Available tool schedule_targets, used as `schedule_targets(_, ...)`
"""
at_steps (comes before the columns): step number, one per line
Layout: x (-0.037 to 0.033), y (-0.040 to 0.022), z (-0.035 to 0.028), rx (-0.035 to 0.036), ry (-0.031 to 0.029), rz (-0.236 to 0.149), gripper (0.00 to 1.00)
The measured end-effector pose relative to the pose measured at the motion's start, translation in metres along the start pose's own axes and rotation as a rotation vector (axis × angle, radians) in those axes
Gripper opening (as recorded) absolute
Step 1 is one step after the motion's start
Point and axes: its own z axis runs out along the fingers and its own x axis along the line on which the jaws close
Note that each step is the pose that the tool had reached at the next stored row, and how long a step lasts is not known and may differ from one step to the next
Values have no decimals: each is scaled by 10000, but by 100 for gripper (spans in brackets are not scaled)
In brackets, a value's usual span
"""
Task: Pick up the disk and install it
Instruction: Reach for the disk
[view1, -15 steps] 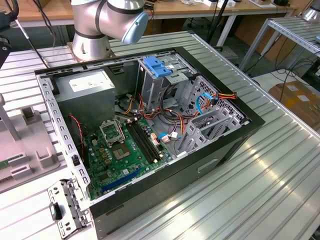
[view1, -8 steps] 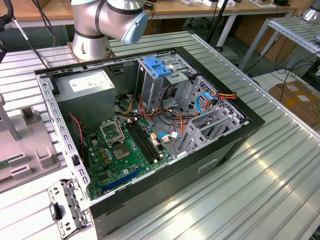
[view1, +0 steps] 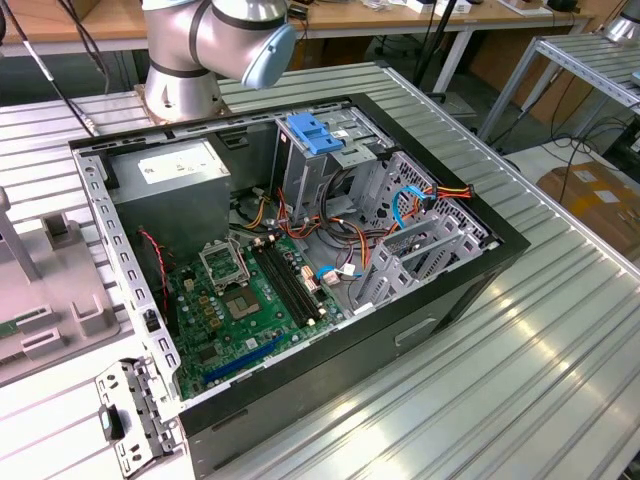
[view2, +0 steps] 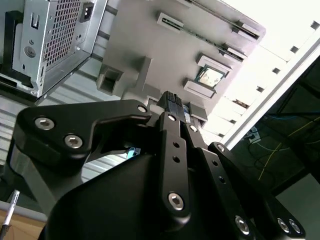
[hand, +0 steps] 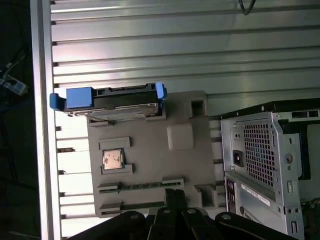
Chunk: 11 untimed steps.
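Disk stands on edge in a slot along one side of the grey tray, with my empty, clenched gripper over the opposite side; I judge it dense, rigid and shock-sensitive, best pinched across its flat metal faces.

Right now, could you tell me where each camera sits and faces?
Exterior view: off-arm, looking down into the computer case; arm shows.
First wrist view: wrist-mounted, facing the disk on the grey tray; gripper shows.
Second wrist view: wrist-mounted, facing the grey tray; gripper shows.
Both wrist views share grey tray, gripper, computer case.
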Motion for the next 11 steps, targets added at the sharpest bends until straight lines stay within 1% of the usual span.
schedule_targets(1,94,72,43,-2,-3,-1,11)
schedule_targets(2,199,151,59,-1,-1,-1,11)
schedule_targets(3,293,172,70,0,-1,0,11)
schedule_targets(11,378,184,93,-1,-1,0,11)
